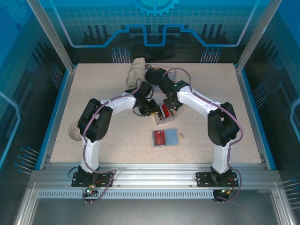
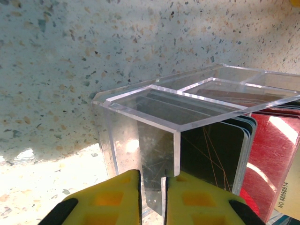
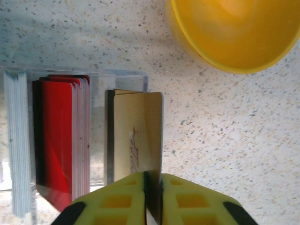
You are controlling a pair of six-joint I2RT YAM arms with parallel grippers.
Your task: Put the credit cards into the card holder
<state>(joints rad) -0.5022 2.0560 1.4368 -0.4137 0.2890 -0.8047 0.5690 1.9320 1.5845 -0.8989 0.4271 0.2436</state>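
A clear acrylic box (image 2: 154, 101) stands mid-table holding upright credit cards: a black one (image 2: 211, 154), red ones (image 3: 58, 136) and a white stack (image 3: 18, 140). My left gripper (image 2: 152, 176) is around the box's left wall. My right gripper (image 3: 152, 176) is closing on the edge of a gold credit card (image 3: 133, 136) standing at the box's end. In the top view both grippers, left (image 1: 152, 108) and right (image 1: 168, 110), meet over the box. The card holder (image 1: 171, 137) lies open nearer the bases, grey-blue inside, with a red card (image 1: 159, 138) on its left half.
A yellow bowl (image 3: 229, 33) sits just beyond the box. A beige cloth (image 1: 137, 70) and a dark round object (image 1: 153, 75) lie at the back. A speckled ball (image 1: 72, 132) rests by the left arm. Bare tabletop lies to the front right.
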